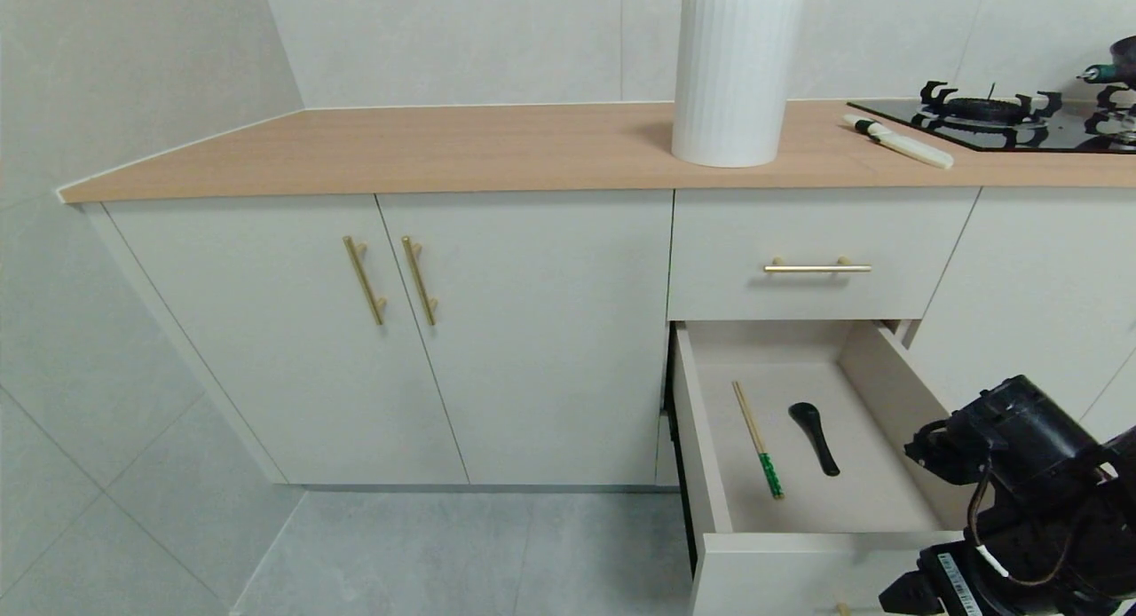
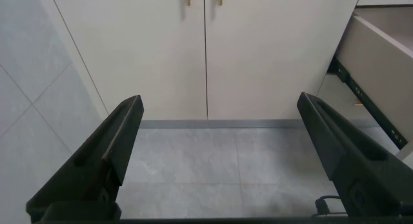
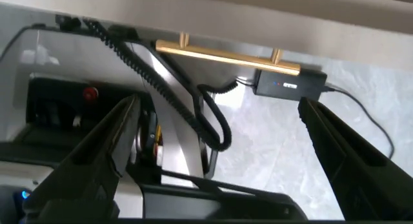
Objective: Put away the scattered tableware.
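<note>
The lower drawer (image 1: 701,438) is pulled out. On its floor lie a pair of wooden chopsticks with green ends (image 1: 757,438) and a black spoon (image 1: 814,436), side by side and apart. My right arm (image 1: 1021,492) hangs low in front of the drawer's right corner. My right gripper (image 3: 218,104) is open and holds nothing; it faces the drawer's gold handle (image 3: 226,56) from a short distance. My left gripper (image 2: 219,101) is open and holds nothing, low over the floor and pointing at the cabinet doors (image 2: 206,50).
On the wooden counter (image 1: 399,146) stand a tall white ribbed container (image 1: 732,75) and a cream-handled knife (image 1: 898,141) beside the black gas hob (image 1: 1003,119). The upper drawer (image 1: 816,265) is closed. Grey floor tiles (image 1: 399,554) lie to the left of the open drawer.
</note>
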Available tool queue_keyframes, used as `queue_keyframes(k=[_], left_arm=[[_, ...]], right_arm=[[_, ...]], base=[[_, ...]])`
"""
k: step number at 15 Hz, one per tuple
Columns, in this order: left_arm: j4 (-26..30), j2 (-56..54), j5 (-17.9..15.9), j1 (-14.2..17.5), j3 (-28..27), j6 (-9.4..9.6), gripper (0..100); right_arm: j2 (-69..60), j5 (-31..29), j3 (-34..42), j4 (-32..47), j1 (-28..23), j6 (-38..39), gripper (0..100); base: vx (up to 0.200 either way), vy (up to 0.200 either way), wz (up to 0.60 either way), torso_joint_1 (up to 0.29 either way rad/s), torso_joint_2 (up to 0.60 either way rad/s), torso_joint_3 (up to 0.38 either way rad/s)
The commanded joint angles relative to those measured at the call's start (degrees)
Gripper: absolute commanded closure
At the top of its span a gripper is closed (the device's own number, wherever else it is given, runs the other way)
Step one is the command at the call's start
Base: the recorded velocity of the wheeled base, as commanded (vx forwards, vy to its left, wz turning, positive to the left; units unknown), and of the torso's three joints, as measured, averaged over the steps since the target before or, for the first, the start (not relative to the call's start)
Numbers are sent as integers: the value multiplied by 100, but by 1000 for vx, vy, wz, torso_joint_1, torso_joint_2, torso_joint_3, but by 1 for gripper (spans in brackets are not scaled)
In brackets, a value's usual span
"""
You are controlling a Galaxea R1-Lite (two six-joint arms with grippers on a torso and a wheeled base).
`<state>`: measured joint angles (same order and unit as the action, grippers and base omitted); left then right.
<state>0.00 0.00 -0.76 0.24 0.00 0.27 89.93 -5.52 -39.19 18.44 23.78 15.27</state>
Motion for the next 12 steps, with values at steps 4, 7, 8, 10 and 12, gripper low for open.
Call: queue_keyframes(k=[4,7,8,10,12], left_arm=[[0,0,5,2,0,0,0],[0,0,-4,2,0,0,0],[0,0,-4,2,0,0,0],[0,0,5,2,0,0,0],[0,0,-4,2,0,0,0]], right_arm=[[174,-28,202,-719,-5,213,0],[236,-98,439,-1317,-5,213,0],[279,-160,500,-1502,-5,213,0],[411,-327,623,-1871,-5,213,0],[482,-423,729,-2284,-5,230,0]], base=[[0,0,0,0,0,0],[0,0,0,0,0,0],[0,0,0,0,0,0],[0,0,0,0,0,0],[0,0,0,0,0,0]])
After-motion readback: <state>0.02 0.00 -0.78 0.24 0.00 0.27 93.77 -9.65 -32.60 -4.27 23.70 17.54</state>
